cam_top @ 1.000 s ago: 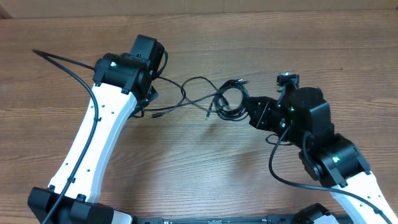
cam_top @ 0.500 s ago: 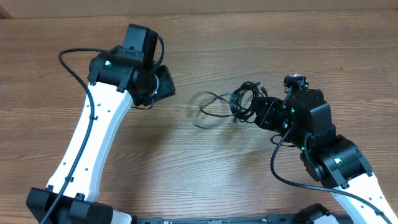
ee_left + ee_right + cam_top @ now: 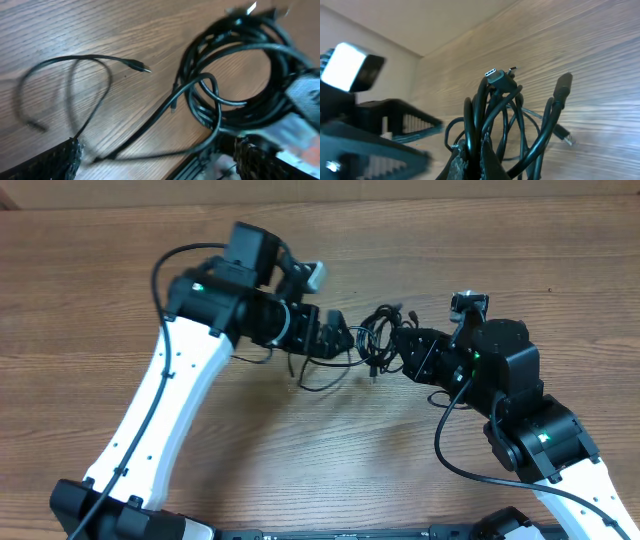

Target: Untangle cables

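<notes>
The cables (image 3: 375, 335) are thin black cords bunched into a small coil at mid-table, with loose loops (image 3: 312, 375) trailing to the left. My right gripper (image 3: 398, 350) is shut on the coil; in the right wrist view its fingers (image 3: 492, 160) pinch several strands (image 3: 500, 110), and a plug end (image 3: 495, 75) sticks up. My left gripper (image 3: 335, 340) stands wide open just left of the coil. In the left wrist view its fingers (image 3: 65, 160) straddle loose strands hanging above the table, with the coil (image 3: 235, 75) ahead and a plug tip (image 3: 141, 67) hanging free.
The wooden table (image 3: 300, 470) stretches to a pale back wall. A thick black arm cable (image 3: 170, 265) arches over the left arm, and another (image 3: 440, 450) hangs by the right arm. The left arm's white link (image 3: 160, 410) crosses the left side.
My left gripper has let go of the strand, opened wide and swung right to the coil. The right gripper stays shut on the coil.
</notes>
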